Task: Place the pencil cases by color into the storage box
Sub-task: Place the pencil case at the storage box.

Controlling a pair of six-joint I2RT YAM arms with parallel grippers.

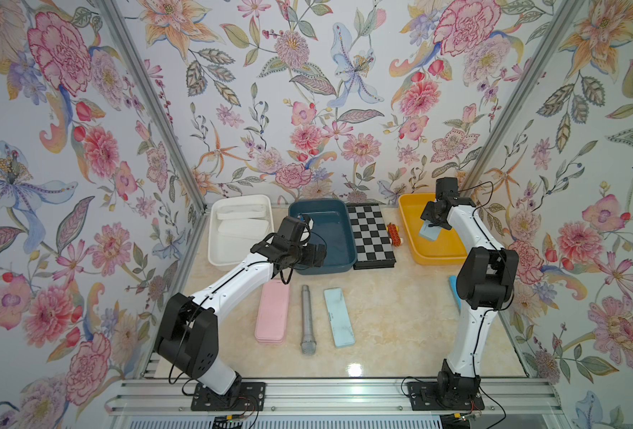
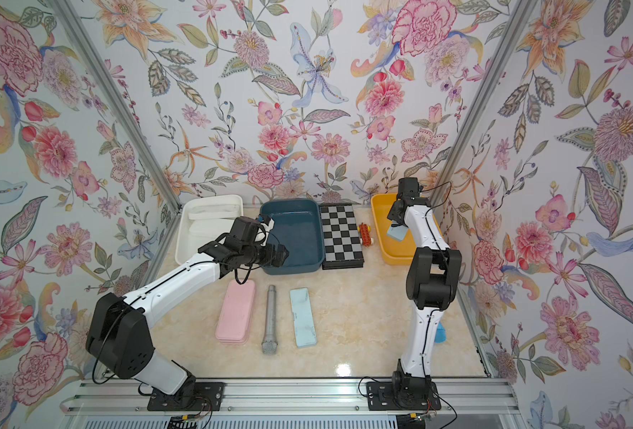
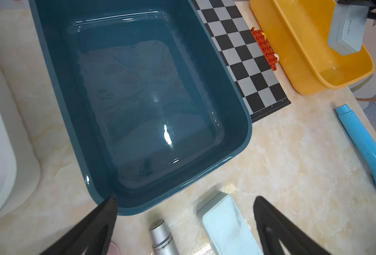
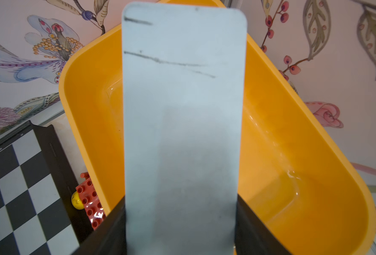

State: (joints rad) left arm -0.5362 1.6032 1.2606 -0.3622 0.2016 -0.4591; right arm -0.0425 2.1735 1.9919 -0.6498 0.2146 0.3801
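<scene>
My right gripper (image 4: 181, 198) is shut on a pale blue pencil case (image 4: 182, 110) and holds it end-down over the yellow storage box (image 1: 441, 245). In both top views that case (image 2: 396, 232) hangs just inside the box. A second pale blue case (image 1: 339, 317) and two stacked pink cases (image 1: 272, 314) lie on the table. White cases (image 1: 246, 226) rest in the white box (image 1: 229, 252). My left gripper (image 3: 186, 198) is open and holds nothing, hovering at the near end of the dark blue box (image 3: 138, 99), which has nothing in it.
A grey microphone (image 1: 308, 319) lies between the pink and pale blue cases. A chessboard (image 1: 371, 236) and a red brick toy (image 1: 393, 234) sit between the dark blue and yellow boxes. A bright blue tube (image 3: 363, 145) lies by the right wall.
</scene>
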